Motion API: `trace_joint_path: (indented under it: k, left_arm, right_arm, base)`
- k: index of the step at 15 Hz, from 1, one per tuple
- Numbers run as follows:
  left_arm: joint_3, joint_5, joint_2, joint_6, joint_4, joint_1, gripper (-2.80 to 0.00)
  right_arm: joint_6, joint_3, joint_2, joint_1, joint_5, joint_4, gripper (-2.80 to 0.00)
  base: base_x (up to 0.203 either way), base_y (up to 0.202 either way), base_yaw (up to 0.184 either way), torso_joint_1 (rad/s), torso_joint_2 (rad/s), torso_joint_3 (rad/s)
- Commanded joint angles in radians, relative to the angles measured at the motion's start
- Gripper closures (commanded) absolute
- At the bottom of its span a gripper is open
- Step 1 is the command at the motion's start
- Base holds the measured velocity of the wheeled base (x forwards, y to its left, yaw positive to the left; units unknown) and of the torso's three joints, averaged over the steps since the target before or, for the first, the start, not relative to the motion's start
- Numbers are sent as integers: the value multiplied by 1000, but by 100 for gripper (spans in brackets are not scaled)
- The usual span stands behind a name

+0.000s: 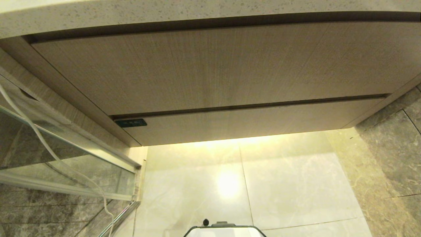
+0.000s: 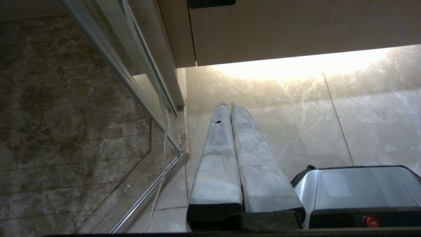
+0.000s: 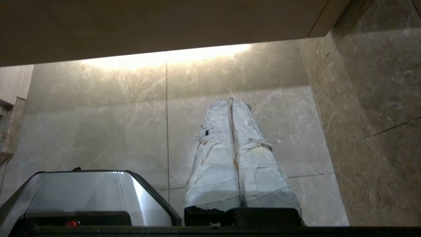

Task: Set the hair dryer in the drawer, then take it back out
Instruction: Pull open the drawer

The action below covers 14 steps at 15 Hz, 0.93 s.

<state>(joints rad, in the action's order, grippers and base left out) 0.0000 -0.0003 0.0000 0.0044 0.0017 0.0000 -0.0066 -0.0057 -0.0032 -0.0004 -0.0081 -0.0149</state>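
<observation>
Your right tool (image 3: 232, 102) hangs low over the pale marble floor (image 3: 98, 125), its two taped fingers (image 3: 213, 158) pressed together from base to tip with nothing between them and touching nothing. Your left tool (image 2: 227, 105) matches it — wrapped fingers (image 2: 253, 148) pressed flat against each other, empty, pointing at the same floor beside the glass partition (image 2: 98, 49) with its metal frame and a thin white cable (image 2: 163, 131) running down along it. Between the two arms sits the robot's silver base (image 3: 85, 187), with a red button showing at its edge. Neither arm appears in the head view. Out ahead and above both tools stands the vanity: a speckled counter (image 1: 131, 13) on top, then a tall wood-grain front panel (image 1: 213, 69), and under that the drawer (image 1: 250, 121) — a narrow wood-grain strip, pushed in flush, with a small dark tag (image 1: 130, 123) at its left end. The hair dryer is in none of your views.
</observation>
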Motion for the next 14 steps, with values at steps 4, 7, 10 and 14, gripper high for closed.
trace_joint_path:
  k: [4,7,10,14]
  left_arm:
    - [0,0,0,0,0,0,0]
    - [0,0,0,0,0,0,0]
    - [1,0,0,0,0,0,0]
    - [2,0,0,0,0,0,0]
  right_arm:
    - [25,7,2,0,-2,7,0]
    - [40,7,2,-1,-6,6,0]
    - [40,7,2,-1,-5,6,0]
    - [40,7,2,-1,-6,6,0]
  base:
    - [0,0,0,0,0,0]
    - [0,0,0,0,0,0]
    - [0,0,0,0,0,0]
    - [0,0,0,0,0,0]
